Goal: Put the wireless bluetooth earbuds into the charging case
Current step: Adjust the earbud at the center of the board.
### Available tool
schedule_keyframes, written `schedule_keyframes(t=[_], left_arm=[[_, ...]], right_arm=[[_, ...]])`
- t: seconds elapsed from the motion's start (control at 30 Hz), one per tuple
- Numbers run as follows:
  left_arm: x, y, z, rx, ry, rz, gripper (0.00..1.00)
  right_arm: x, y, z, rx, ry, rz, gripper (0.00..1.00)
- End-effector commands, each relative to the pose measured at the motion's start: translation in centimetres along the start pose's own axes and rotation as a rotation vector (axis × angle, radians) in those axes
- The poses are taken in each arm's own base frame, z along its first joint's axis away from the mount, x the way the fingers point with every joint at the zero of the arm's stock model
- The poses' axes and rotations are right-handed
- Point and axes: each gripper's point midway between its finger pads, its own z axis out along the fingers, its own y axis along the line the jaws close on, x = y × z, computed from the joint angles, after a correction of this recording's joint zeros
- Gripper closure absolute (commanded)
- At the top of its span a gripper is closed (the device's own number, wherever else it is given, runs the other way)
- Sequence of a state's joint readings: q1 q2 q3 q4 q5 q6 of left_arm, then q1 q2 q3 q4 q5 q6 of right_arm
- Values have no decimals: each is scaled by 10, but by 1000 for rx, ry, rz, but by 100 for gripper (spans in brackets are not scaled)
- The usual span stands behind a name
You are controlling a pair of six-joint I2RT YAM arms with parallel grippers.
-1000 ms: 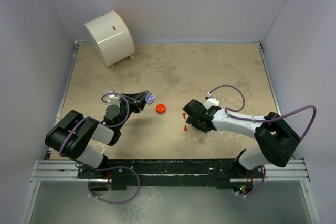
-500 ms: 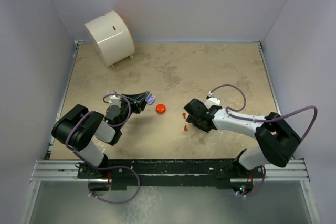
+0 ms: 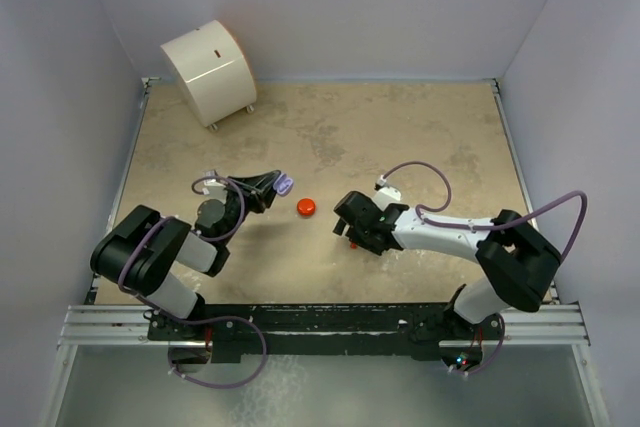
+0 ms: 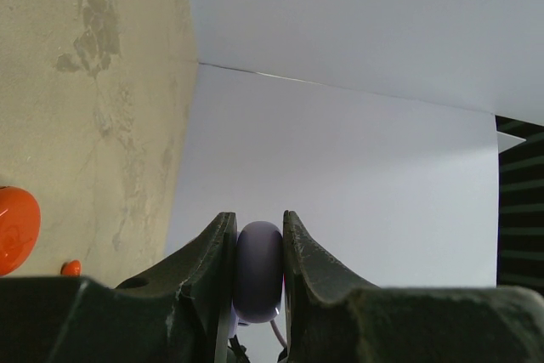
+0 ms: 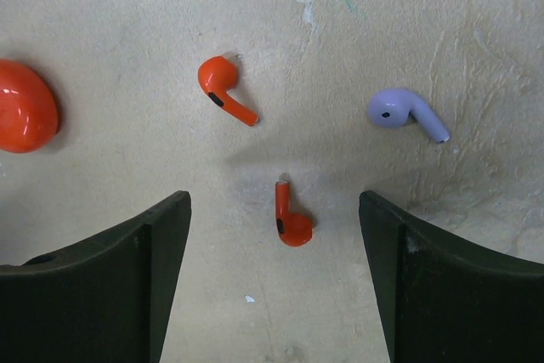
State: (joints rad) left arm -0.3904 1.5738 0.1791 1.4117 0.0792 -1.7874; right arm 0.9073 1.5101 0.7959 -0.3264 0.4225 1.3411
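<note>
My left gripper (image 3: 276,186) is shut on a lilac round charging case (image 4: 258,271), held edge-on between the jaws and lifted off the table. A red-orange charging case (image 3: 306,207) lies on the table just to its right. My right gripper (image 5: 274,203) hangs open over the table, jaws wide. One red-orange earbud (image 5: 291,220) lies between the fingers, stem pointing away. A second red-orange earbud (image 5: 225,95) lies beyond it to the left, and a lilac earbud (image 5: 404,113) to the right. In the top view the right gripper (image 3: 347,220) hides the earbuds.
A large white cylinder (image 3: 208,70) lies on its side at the back left corner. Pale walls close in the table on three sides. A metal rail (image 3: 320,322) runs along the near edge by the arm bases.
My right gripper has moved left toward the red-orange case and its jaws have opened wider. The left gripper keeps its hold on the lilac case, barely shifted.
</note>
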Motion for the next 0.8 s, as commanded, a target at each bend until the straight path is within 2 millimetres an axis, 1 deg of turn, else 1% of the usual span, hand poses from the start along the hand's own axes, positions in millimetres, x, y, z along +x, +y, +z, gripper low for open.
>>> schedule_keyframes(t=[0.0, 0.33, 0.77], left_arm=[[-1, -20, -1, 64, 8, 26, 100], [-8, -26, -2, 77, 2, 22, 100], [-14, -29, -2, 82, -2, 18, 100]], right_arm=[[-10, -1, -3, -17, -15, 57, 18], [-29, -19, 0, 16, -49, 78, 16], [-47, -26, 8, 48, -76, 86, 16]])
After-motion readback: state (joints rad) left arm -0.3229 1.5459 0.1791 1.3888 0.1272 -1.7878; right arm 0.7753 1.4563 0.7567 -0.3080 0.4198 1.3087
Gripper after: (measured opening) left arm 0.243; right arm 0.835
